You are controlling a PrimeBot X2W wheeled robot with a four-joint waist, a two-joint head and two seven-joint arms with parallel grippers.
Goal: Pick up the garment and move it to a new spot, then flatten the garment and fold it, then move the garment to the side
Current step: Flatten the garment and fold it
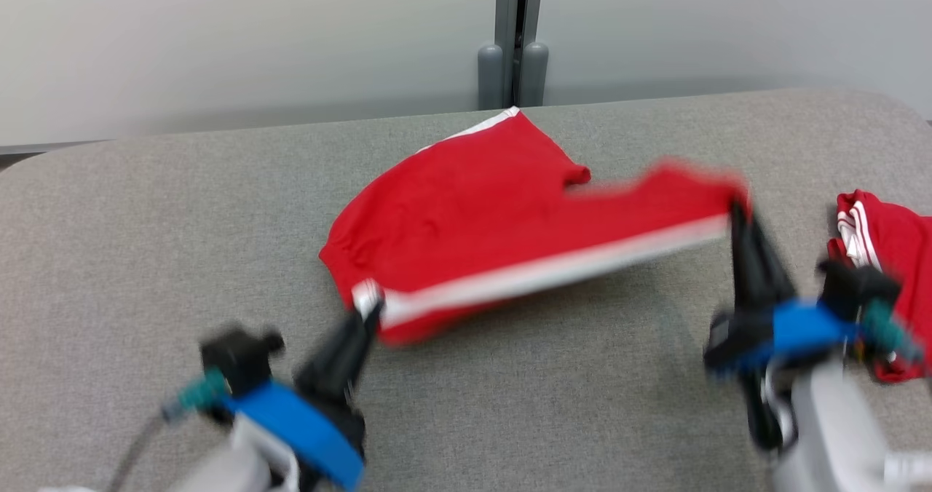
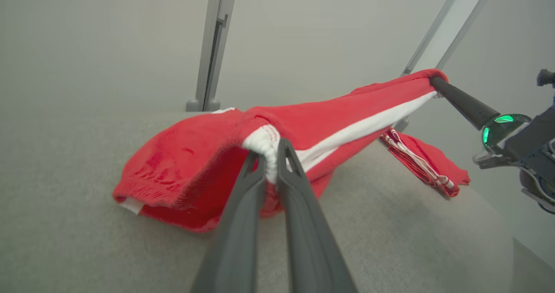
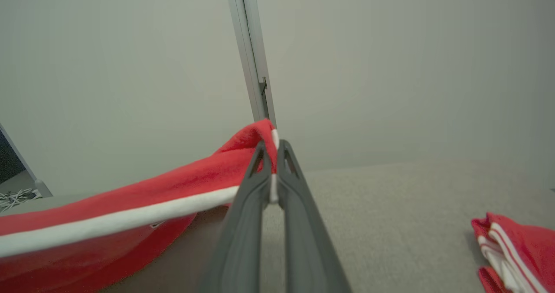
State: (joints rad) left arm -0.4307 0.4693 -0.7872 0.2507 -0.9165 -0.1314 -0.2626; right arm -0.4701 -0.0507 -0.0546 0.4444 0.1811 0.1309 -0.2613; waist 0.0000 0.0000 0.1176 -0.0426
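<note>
Grip: left hand [image 1: 368,311] and right hand [image 1: 737,212] both pinched shut on garment [image 1: 473,208] edge; thin hem grip may slip under tension; folded garment [image 1: 885,237] at 3 o'clock snag risk

Premises: an indoor test room or lab of office type, not a home. Evidence: a grey cloth-covered tabletop [image 1: 145,259] with rounded corners. Directly behind it stand plain pale wall panels [image 1: 218,41] joined by a grey metal post [image 1: 518,37] — and loose white cables [image 3: 15,196] lie low beyond the tabletop's left end.
</note>
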